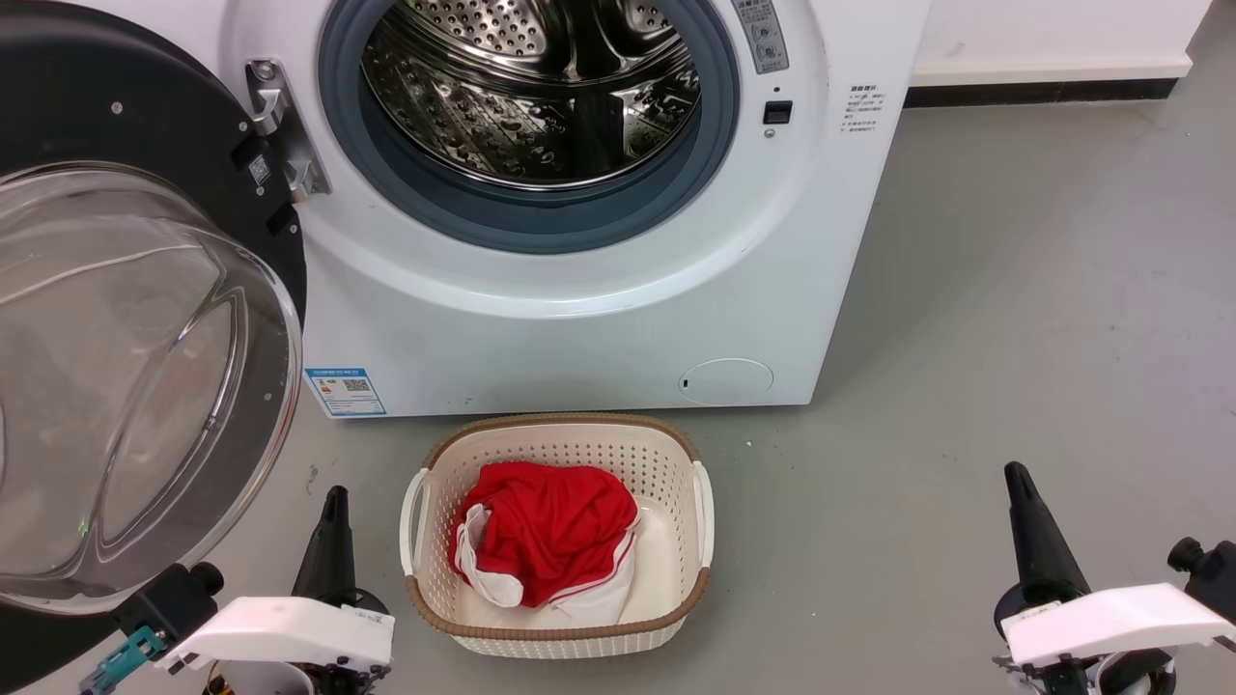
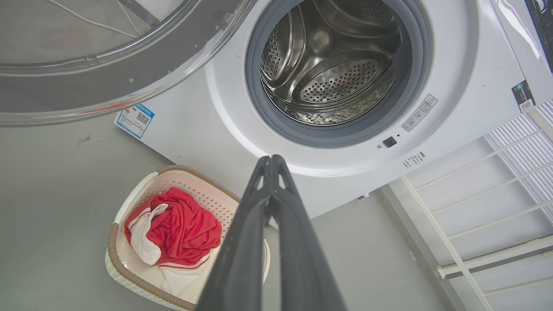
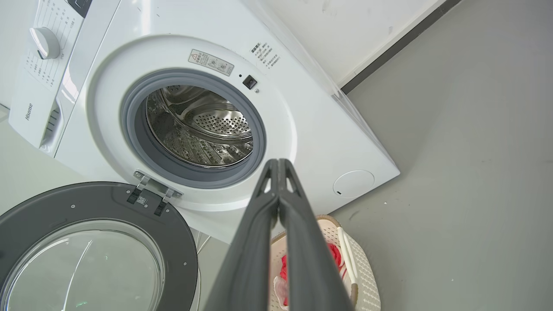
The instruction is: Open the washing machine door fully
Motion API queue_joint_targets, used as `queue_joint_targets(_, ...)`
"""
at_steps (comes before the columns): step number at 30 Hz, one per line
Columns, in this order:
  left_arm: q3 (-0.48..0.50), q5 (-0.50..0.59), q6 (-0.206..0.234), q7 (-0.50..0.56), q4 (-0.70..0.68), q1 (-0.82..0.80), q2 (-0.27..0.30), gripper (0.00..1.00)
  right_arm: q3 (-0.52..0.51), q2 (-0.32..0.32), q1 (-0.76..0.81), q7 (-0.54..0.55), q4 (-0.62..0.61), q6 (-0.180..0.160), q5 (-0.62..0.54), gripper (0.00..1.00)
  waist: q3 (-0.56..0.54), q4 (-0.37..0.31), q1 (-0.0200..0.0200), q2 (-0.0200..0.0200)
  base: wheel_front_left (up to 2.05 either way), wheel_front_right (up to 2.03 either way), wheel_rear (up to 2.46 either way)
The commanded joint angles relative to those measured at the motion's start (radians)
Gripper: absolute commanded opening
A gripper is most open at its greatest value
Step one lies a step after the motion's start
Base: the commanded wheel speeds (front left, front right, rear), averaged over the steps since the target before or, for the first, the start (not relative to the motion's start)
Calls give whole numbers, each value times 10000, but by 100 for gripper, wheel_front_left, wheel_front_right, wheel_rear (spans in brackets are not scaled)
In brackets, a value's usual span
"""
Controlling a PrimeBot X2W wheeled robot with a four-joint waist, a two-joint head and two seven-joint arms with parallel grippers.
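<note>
we read the washing machine door (image 1: 135,367) as already swung wide off the washing machine (image 1: 579,319): it hangs from its hinge (image 1: 280,125) at the machine's left side, glass bowl bulging toward us, and the drum opening (image 1: 531,87) in the machine's front is bare. so we judge the step in hand to be the last of the swing, or a check that none is left; we cannot tell whether the hinge has reached its stop. the left gripper (image 1: 335,502) waits low in front of the machine's left corner, fingers pressed together on nothing, apart from the door. the right gripper (image 1: 1019,483) sits off the machine's right side, also closed and empty. if travel remains, the next move calls for the left fingers to nudge the door's rim further away from the machine's front, clear of the basket (image 1: 560,423) standing before the machine.
</note>
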Motion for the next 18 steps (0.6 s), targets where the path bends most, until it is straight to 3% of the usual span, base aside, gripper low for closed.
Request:
queue_joint_targets(1, 50, -313, -63, 74, -63, -223, 32, 0, -37, -76, -293, 39, -48, 0, 346, 0, -6, 1, 0, 0, 0, 0, 0)
queue_joint_targets(18, 263, -2399, -309, 602, 174, -415, -10, 0, -173, -99, -516, 462, 255, 0, 2465, 0, -86, 11, 0, 0, 0, 0, 0)
